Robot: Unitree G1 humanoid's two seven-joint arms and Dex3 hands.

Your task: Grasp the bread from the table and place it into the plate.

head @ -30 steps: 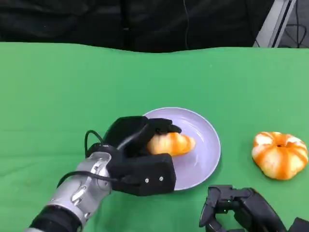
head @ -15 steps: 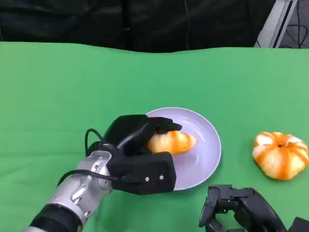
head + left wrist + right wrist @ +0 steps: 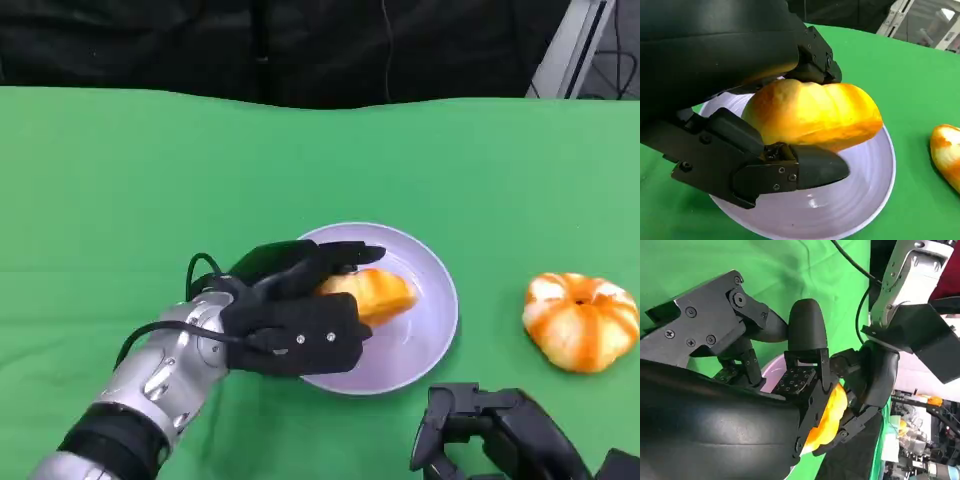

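The green cloth-covered table (image 3: 120, 170) filled the head view. On it, a little toward five o'clock of centre, sat the round pale lilac plate (image 3: 432, 300), and well apart at about three o'clock lay an orange-and-white pumpkin-shaped bun (image 3: 581, 321), untouched.

The black left hand (image 3: 290, 315) on its silver forearm reached in from seven o'clock and was opening to let go of the golden oblong bread roll (image 3: 372, 293), fingers over the top and thumb beneath. In the left wrist view the roll (image 3: 815, 114) hung above the plate's bowl (image 3: 860, 200), seemingly not yet resting on it. The black right hand (image 3: 495, 435) waited at five o'clock holding nothing; its fingers were nearly closed.

I judged the task nearly finished: the bread was lifted and carried over the plate, leaving only the end of the release and the hand's withdrawal.

The roll's long axis ran roughly from nine toward three o'clock, its free end pointing to three, tilted slightly.
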